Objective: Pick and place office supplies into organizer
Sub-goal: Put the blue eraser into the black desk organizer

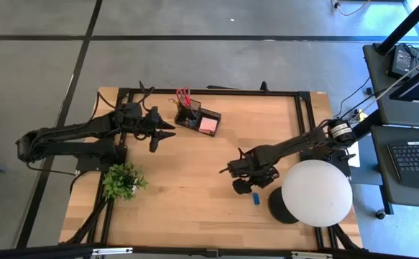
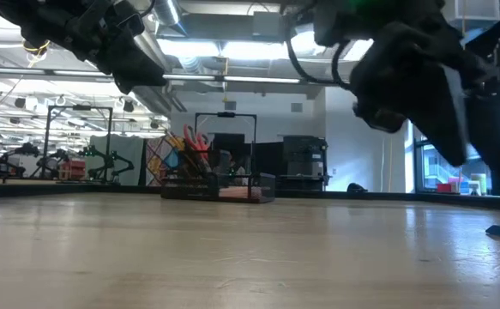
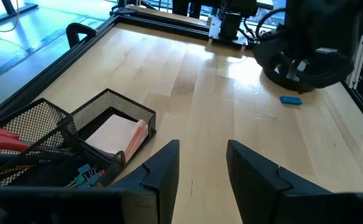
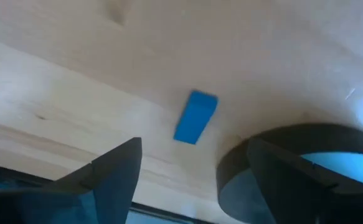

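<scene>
The right wrist view shows the right tool (image 4: 190, 177) spread wide above the small blue block (image 4: 195, 117).

Bare tabletop (image 1: 195, 180) lies open around the right gripper (image 1: 243, 188), save the blue block (image 1: 255, 198) and lamp base (image 1: 279, 208) just beside it.

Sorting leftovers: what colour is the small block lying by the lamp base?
Blue; the small block shows best in the right wrist view.
</scene>
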Motion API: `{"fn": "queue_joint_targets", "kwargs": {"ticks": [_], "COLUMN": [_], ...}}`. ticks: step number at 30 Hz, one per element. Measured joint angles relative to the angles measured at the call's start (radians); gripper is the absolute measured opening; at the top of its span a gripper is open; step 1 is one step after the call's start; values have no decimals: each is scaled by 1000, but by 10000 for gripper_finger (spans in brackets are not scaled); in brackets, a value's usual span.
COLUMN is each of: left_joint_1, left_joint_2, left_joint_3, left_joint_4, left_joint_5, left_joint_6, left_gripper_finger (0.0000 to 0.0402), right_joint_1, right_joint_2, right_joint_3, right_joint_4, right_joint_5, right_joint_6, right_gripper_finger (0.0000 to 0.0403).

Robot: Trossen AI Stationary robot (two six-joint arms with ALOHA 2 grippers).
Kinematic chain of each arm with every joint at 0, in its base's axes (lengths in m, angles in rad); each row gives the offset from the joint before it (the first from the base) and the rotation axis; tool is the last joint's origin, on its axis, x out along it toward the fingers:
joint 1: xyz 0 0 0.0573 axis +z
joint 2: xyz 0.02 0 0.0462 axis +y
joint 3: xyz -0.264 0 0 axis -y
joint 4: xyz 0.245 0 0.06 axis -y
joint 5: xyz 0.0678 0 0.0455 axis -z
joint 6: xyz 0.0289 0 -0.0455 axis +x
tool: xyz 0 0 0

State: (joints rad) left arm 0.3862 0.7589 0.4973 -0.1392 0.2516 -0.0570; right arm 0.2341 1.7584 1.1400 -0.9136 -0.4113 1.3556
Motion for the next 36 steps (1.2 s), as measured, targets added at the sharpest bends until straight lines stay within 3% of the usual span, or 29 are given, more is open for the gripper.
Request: {"fn": "queue_joint_targets", "kwargs": {"ticks": [7,14,25,36], "left_joint_1": [0,0,0,0], "left_joint_2": [0,0,0,0], "left_joint_3": [0,0,0,0], "left_joint_4": [0,0,0,0], "left_joint_5": [0,0,0,0], "left_joint_6": [0,0,0,0], "left_gripper_finger": [127,127,127,127], "right_joint_1": [28,45,43,44], "right_joint_2": [0,24,122,132], "right_joint_3": [-87,-130,-142,-145], "right_joint_4": [106,231,245,218], "right_joint_5": [-76,-80,-106,-107], "right_joint_6": [61,106,61,56], "right_gripper_finger": [295,295,292,197]}}
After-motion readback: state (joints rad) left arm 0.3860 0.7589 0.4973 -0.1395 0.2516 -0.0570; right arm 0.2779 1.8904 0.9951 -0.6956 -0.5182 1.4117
